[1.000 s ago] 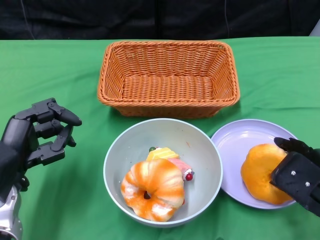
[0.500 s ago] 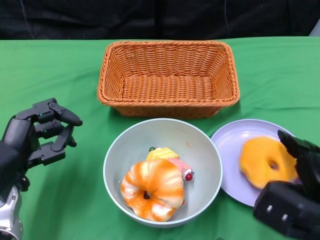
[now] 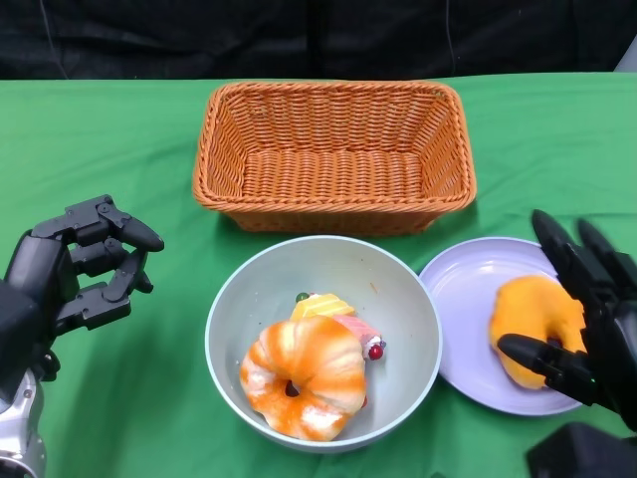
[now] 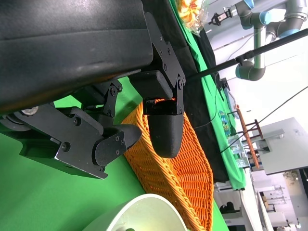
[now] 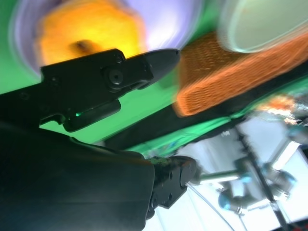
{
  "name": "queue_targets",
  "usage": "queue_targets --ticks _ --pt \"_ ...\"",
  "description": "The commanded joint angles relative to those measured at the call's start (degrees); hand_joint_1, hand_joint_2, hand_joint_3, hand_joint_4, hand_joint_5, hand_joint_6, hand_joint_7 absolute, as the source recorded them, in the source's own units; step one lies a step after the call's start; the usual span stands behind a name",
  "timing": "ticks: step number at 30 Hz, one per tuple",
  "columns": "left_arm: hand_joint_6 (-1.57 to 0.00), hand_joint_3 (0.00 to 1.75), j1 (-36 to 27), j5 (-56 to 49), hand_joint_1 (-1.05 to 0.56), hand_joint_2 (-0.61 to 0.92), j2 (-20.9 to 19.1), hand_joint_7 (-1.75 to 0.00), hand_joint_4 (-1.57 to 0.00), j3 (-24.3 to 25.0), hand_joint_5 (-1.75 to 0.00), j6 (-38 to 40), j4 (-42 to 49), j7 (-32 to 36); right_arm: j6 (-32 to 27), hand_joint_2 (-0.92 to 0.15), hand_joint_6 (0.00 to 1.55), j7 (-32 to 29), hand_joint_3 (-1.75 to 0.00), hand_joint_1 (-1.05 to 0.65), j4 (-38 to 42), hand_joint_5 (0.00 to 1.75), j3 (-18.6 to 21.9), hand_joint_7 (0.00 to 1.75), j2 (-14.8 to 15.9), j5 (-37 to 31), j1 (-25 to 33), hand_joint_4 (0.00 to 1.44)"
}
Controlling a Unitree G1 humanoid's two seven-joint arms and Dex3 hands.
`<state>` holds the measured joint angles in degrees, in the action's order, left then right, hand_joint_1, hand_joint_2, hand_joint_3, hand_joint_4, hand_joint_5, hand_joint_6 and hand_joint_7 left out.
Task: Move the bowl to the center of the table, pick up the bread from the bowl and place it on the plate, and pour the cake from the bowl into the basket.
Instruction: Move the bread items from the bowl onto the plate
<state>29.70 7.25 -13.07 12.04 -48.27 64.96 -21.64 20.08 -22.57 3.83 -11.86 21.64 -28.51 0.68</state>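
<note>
Two hands, both empty: right hand (image 3: 587,319) w/ fingers spread over bread (image 3: 528,324) on plate (image 3: 468,299), right of bowl (image 3: 239,309); left hand (image 3: 70,279) loosely curled, left of bowl. Cake (image 3: 338,319) in bowl; basket (image 3: 334,159) behind.

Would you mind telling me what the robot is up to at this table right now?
The right hand hangs over the orange bread on the lilac plate, fingers spread, not gripping it. The grey bowl, mid-table in front of the empty wicker basket, holds a glazed ring-shaped bread and the cake behind it. The left hand hovers beside the bowl, holding nothing. The cake has not yet been poured into the basket.
</note>
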Motion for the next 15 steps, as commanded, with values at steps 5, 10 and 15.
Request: queue_targets --ticks 5,10,15 --pt "-0.79 0.89 0.2 -0.2 0.03 0.70 -0.7 -1.19 -0.77 0.1 -1.57 -0.3 0.0 0.2 0.5 -0.92 0.40 22.4 -0.04 -0.61 -10.7 0.13 1.3 0.04 1.9 18.6 -2.1 0.47" --pt "-0.79 0.89 0.0 -0.5 0.02 0.70 -0.6 -1.19 -0.76 -0.1 -1.57 -0.3 -0.3 0.4 -10.6 -0.92 0.39 34.8 -0.05 -0.67 -19.5 0.09 1.5 0.02 2.3 25.1 -4.7 0.45" --pt "-0.79 0.88 0.0 -0.7 0.03 0.70 -0.4 -1.19 -0.76 -0.3 -1.57 -0.6 -0.4 0.4 -19.9 -0.92 0.39 42.3 -0.04 -0.72 -22.7 0.07 -0.5 0.01 0.8 26.6 -10.8 0.46"
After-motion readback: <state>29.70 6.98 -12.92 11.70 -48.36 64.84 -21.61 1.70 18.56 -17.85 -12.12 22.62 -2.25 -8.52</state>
